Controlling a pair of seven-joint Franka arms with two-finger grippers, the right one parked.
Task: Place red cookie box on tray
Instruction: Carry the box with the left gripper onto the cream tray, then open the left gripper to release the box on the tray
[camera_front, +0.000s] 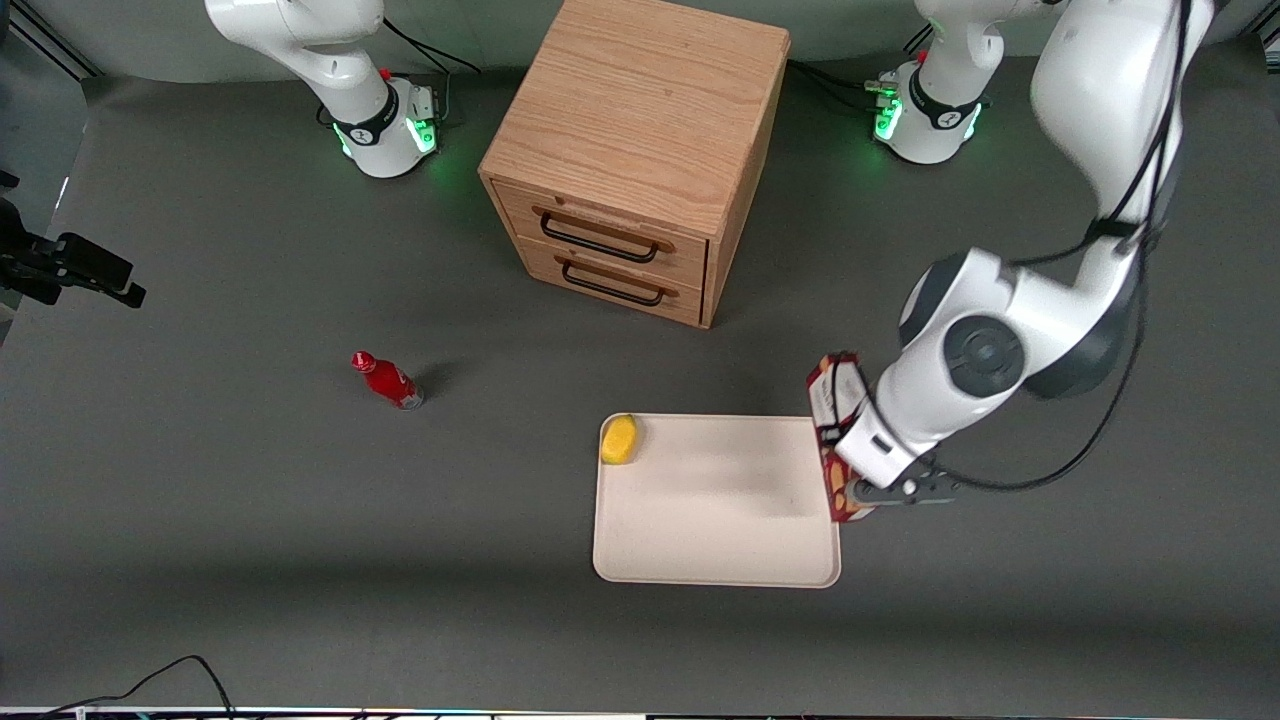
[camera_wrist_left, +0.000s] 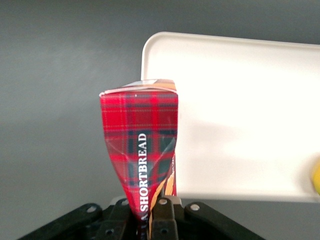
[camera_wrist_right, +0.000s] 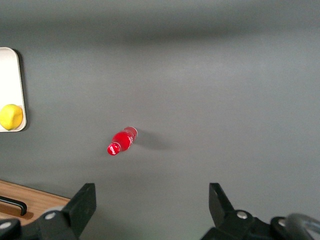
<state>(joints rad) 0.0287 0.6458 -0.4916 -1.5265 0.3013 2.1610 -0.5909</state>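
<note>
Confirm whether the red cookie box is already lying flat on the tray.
No: the claw is shut on the red cookie box, holding it at the edge of the tray toward the working arm's end.

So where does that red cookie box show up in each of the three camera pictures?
Front view: the red cookie box hangs in the gripper over the tray's edge at the working arm's end.
Left wrist view: the box, pinched by the gripper, fills the middle beside the tray.
Right wrist view: not in it.
Shared landmark: the tray.
</note>
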